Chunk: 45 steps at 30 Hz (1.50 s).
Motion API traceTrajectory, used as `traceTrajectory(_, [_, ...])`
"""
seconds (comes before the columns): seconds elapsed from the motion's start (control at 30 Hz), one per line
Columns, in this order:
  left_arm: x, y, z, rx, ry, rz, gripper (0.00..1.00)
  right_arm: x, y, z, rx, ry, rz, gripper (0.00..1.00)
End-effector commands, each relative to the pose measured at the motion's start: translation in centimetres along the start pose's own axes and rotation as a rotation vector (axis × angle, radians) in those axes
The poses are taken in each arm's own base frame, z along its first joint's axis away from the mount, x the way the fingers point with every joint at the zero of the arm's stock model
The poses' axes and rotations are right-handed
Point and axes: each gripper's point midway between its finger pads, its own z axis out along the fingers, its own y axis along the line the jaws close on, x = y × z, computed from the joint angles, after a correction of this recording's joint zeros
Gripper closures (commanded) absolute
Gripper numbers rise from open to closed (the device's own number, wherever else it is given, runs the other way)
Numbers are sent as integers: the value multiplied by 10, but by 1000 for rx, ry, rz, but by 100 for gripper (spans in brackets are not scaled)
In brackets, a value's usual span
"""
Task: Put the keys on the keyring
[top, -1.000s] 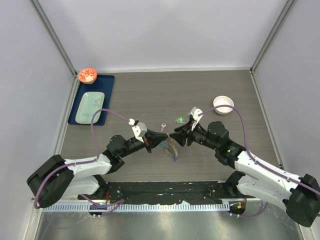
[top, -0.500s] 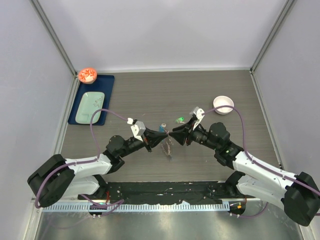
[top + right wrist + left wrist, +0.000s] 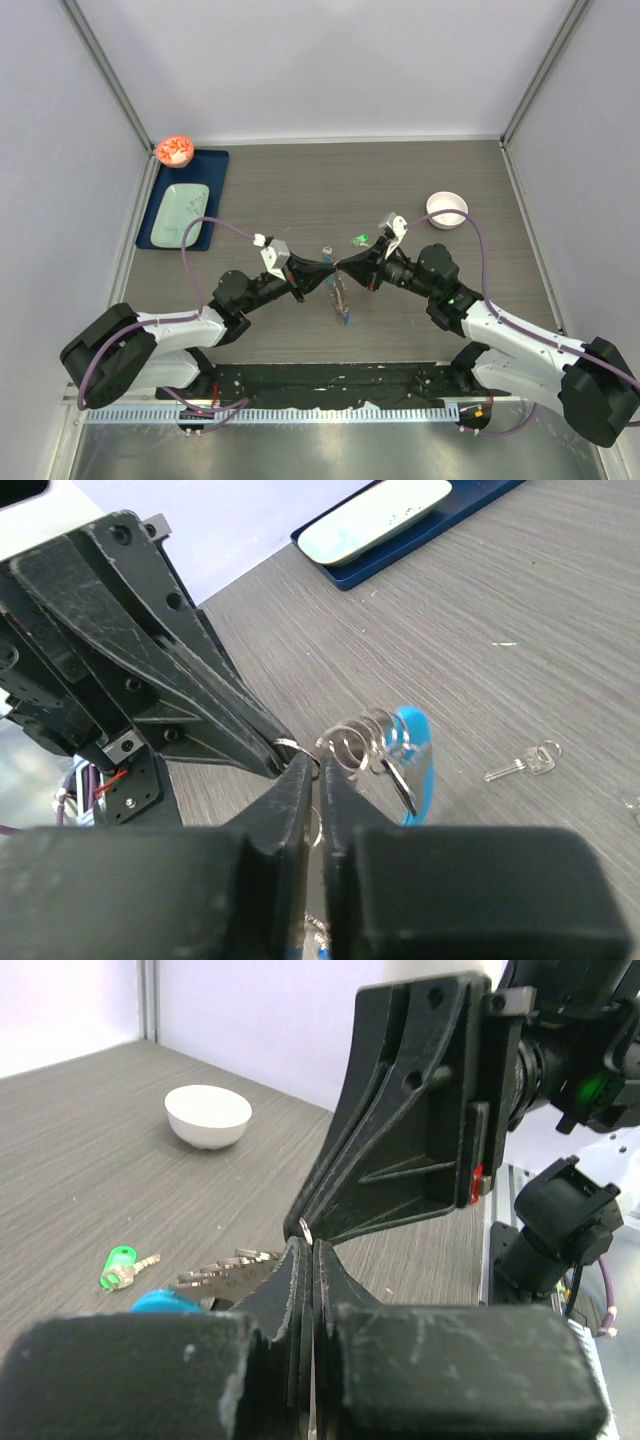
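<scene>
The keyring (coiled silvery chain, curved light-blue strap) is pinched mid-table by the left gripper and right gripper, tip to tip; the green-headed key and silver key are seen flat on the grained tabletop.

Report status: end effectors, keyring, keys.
Left end effector, right end effector shut, tip to tip on keyring. Silver key, green key on table, unthreaded. Nothing blocking.

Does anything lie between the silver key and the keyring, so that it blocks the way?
Nothing visible does. The silver key lies apart from the keyring, with only bare table between them.
</scene>
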Motion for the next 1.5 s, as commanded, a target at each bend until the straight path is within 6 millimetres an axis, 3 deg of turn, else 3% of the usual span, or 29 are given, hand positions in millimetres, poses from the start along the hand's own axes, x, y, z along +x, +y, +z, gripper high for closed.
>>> traceTrajectory(0.0, [-35,-14,4,63,-129,45,100,-17,7,2,-29,-55,-40,96])
traceTrajectory(0.13, [-31,-12,2,50,-118,47,96,-15,3,0,-3,-1,-85,99])
traceTrajectory(0.27, [-19,-6,-1,19,-57,51,92,-26,2,-2,14,41,-167,99])
traceTrajectory(0.37, [-15,-2,-2,-3,-16,65,80,-30,3,-4,15,80,-220,99])
traceTrajectory(0.4, [-16,-1,-1,-9,-8,79,68,-30,2,-4,14,96,-236,99])
traceTrajectory(0.43, [-16,0,-2,-13,1,83,65,-25,1,-6,18,133,-237,99])
traceTrajectory(0.5, [-15,2,-3,-28,37,94,57,-34,4,-5,11,140,-256,99])
traceTrajectory(0.73, [-18,5,-3,-48,132,152,45,-26,6,-9,8,267,-343,99])
traceTrajectory(1.03, [-13,2,-7,15,183,293,43,-26,14,-19,4,442,-505,99])
traceTrajectory(1.47, [-14,-26,7,227,170,311,51,-17,22,-21,-82,512,-573,99])
